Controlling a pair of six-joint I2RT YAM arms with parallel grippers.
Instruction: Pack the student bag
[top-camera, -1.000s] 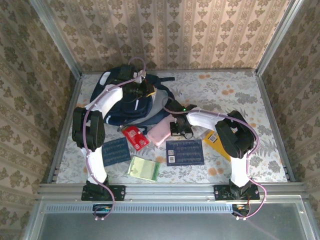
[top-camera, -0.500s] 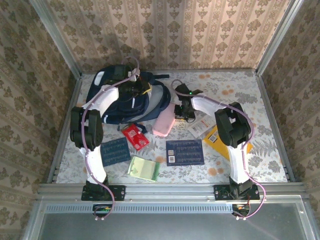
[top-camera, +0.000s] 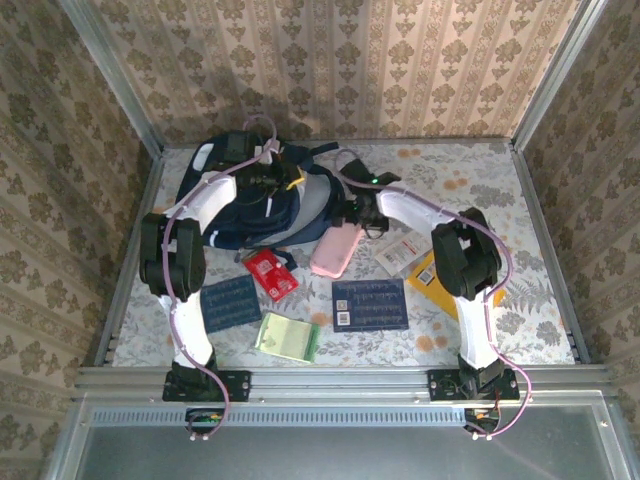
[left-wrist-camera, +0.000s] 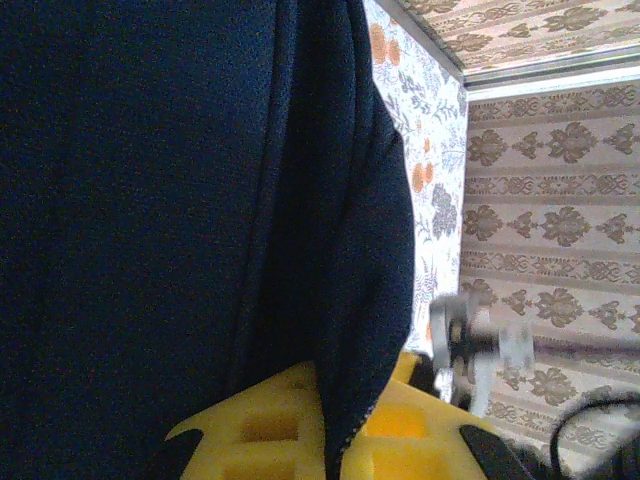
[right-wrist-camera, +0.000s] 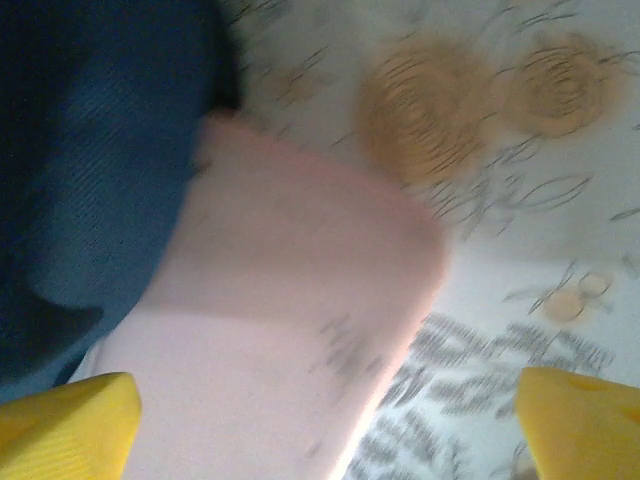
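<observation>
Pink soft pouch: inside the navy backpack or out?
Out. The pink soft rectangular pouch lies on the floral table cover, its far end against the large dark navy fabric backpack.

We see a pink pouch (top-camera: 337, 249) on the flowered table (top-camera: 480, 190), with a red packet (top-camera: 270, 273), small booklet (top-camera: 231, 303), larger booklet (top-camera: 370, 303), green notebook (top-camera: 288, 337), white packet (top-camera: 400, 250) and yellow book (top-camera: 432, 280) lying around it

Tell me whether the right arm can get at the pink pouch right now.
Probably yes. The right tool hangs open over the pink pouch, with its yellow fingers on either side of it and nothing lying on top. Only the student bag borders one edge, which might crowd one finger.
</observation>
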